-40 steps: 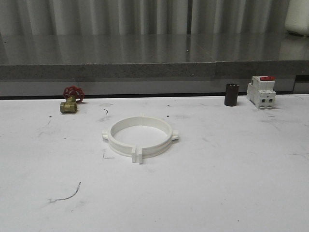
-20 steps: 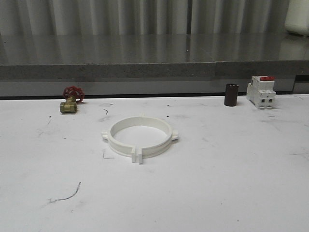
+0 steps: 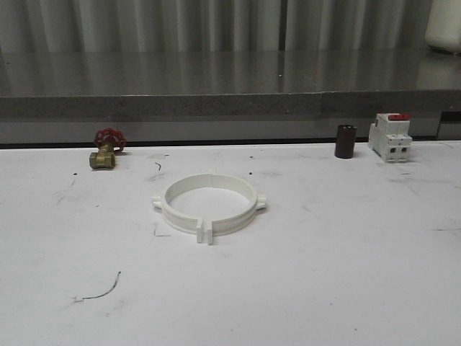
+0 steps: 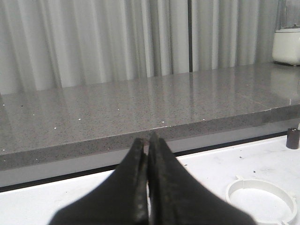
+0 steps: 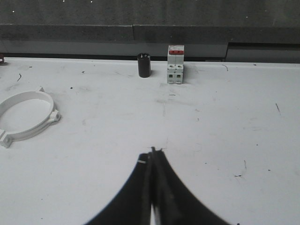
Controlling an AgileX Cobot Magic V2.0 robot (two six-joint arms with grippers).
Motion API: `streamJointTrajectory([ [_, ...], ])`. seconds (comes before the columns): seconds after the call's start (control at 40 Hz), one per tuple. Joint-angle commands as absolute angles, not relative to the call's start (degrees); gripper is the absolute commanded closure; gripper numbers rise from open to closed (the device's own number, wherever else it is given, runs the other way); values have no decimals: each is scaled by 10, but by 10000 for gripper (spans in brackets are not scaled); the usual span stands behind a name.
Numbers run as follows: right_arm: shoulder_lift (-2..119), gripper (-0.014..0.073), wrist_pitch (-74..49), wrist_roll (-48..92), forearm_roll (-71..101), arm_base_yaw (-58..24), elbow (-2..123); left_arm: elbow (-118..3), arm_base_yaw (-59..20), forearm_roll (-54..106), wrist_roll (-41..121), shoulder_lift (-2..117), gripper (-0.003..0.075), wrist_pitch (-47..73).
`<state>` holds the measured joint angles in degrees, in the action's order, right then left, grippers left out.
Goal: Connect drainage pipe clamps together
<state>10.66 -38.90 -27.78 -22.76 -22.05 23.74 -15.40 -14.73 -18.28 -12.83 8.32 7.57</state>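
Note:
The two white drainage pipe clamps (image 3: 209, 205) lie flat on the white table, set together as one ring with end tabs meeting at front and back. Part of that ring (image 4: 262, 199) shows in the left wrist view, and the ring (image 5: 26, 115) also appears in the right wrist view. My left gripper (image 4: 148, 143) is shut with nothing between its dark fingers, held away from the ring. My right gripper (image 5: 154, 152) is shut too, empty, above bare table well clear of the ring.
A brass valve with a red handwheel (image 3: 106, 149) sits at the back left. A dark cylinder (image 3: 345, 141) and a white breaker block with red top (image 3: 390, 137) stand at the back right. A grey stone ledge (image 3: 230, 104) runs behind the table.

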Motion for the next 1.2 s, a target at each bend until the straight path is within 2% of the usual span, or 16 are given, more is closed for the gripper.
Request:
streamJointTrajectory([
  [0.0, 112, 665, -346, -272, -248, -218, 250, -170, -148, -184, -129, 89, 741, 27],
  [0.5, 112, 665, -346, -272, -248, -218, 250, -164, -148, -174, -126, 89, 741, 34],
  [0.7, 112, 665, -346, -272, -248, -218, 250, -126, -117, 39, 110, 59, 741, 50],
  [0.9, 112, 665, -346, -272, -248, -218, 250, -61, -80, 45, 111, -15, 741, 55],
  [1.18, 112, 665, -346, -272, -248, -218, 250, 1, -40, 41, 90, -15, 741, 50],
])
